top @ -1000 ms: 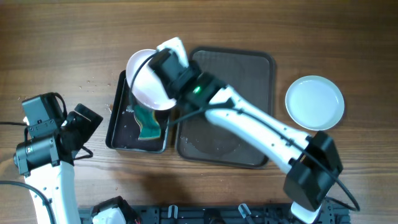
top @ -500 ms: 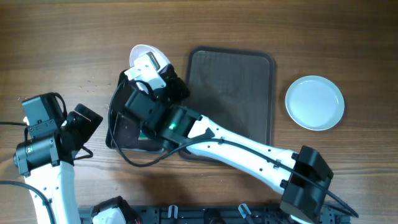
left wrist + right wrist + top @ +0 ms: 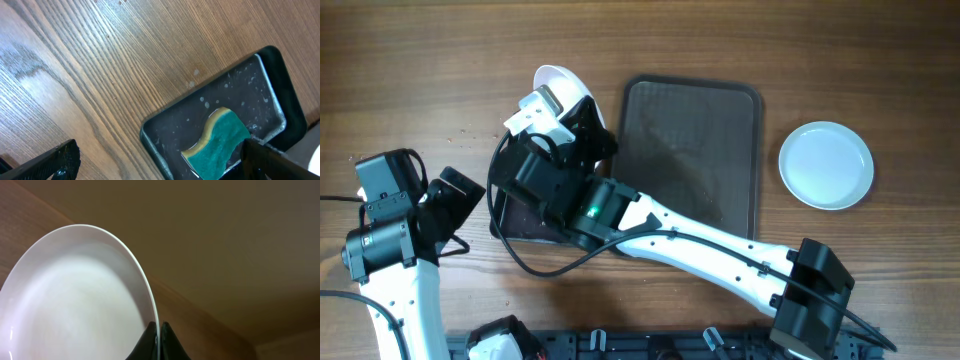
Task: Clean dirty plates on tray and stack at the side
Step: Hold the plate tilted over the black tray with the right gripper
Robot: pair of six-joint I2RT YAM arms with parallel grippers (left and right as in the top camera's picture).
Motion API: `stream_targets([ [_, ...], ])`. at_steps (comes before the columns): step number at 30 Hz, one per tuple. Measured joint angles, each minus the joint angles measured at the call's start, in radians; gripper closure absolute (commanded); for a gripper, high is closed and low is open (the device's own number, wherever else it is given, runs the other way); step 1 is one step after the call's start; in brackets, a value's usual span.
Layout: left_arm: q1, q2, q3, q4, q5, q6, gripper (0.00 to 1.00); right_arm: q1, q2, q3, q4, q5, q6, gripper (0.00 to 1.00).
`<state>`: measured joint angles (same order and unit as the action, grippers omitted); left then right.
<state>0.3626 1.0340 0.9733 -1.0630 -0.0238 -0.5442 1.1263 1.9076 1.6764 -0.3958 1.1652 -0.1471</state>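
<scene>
Right of the right jaws, the dark brown tray (image 3: pixel 690 140) lies on the desk (image 3: pixel 400 60), its near-left corner hidden under the arm. Below those jaws the black pan (image 3: pixel 240 95) is mostly covered overhead. They pinch the rim of a tilted white plate (image 3: pixel 75 295), partly hidden overhead; a second plate (image 3: pixel 826 165) sits well apart. The left jaws gape wide, empty, with the sponge (image 3: pixel 220 137) ahead, partly behind one finger.

One white plate (image 3: pixel 556 84) stands tilted almost on edge off the tray's (image 3: pixel 692 150) far left corner, rim pinched in the right hand (image 3: pixel 159 341), face plain white. The dark brown tray lies flat on the bench (image 3: pixel 420 60). A second plate (image 3: pixel 826 165), plain white, lies flat right of the tray, apart from it.
</scene>
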Motion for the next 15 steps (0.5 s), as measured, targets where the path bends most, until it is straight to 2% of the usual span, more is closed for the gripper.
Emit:
stream_targets([
  [9, 0.000, 0.000, 0.000, 0.000, 0.000, 0.000, 0.00, 0.014, 0.000, 0.000, 0.093, 0.007, -0.201, 0.96],
  [15, 0.000, 0.000, 0.000, 0.000, 0.000, 0.000, 0.00, 0.035, 0.000, 0.000, 0.193, 0.007, -0.387, 0.96],
])
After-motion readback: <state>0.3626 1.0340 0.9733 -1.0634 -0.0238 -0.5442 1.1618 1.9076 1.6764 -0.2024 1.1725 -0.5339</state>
